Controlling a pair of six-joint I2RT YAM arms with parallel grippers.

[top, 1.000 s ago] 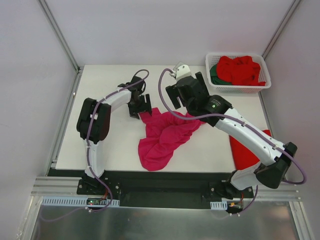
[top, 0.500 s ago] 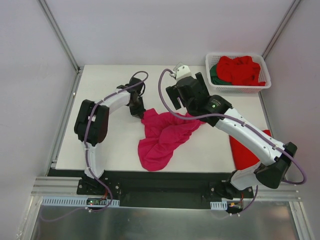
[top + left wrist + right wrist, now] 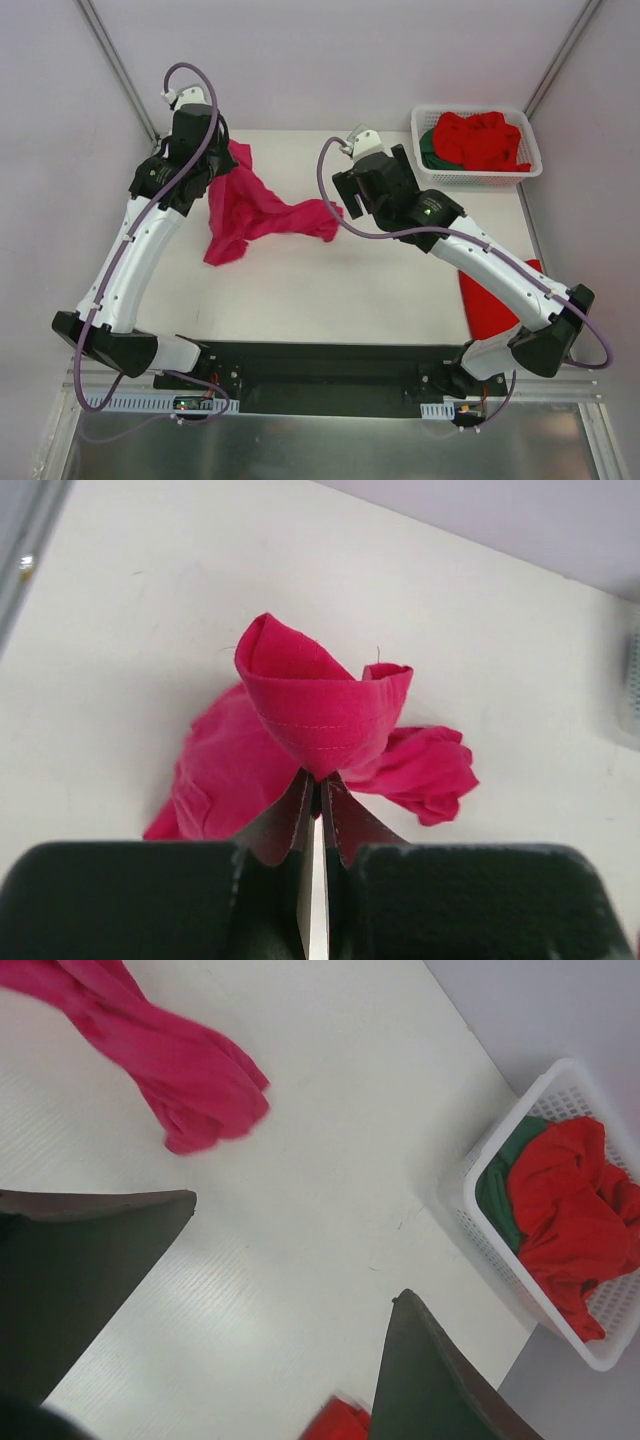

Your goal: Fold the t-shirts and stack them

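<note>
Toward ten o'clock on the table [image 3: 300, 290], the magenta-pink t-shirt [image 3: 262, 212] droops, soft and light, from the left gripper [image 3: 318, 782], whose jaws are clamped on its stitched hem, while the right gripper [image 3: 295, 1250], jaws wide apart, would best pinch the shirt's three-o'clock end.

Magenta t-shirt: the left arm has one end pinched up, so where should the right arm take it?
Take the bunched free end of the magenta t-shirt, which lies on the table nearest the open right gripper. Come down from above on its right side: the left gripper holds a stitched hem raised at far left, so the cloth drapes toward that end.
</note>
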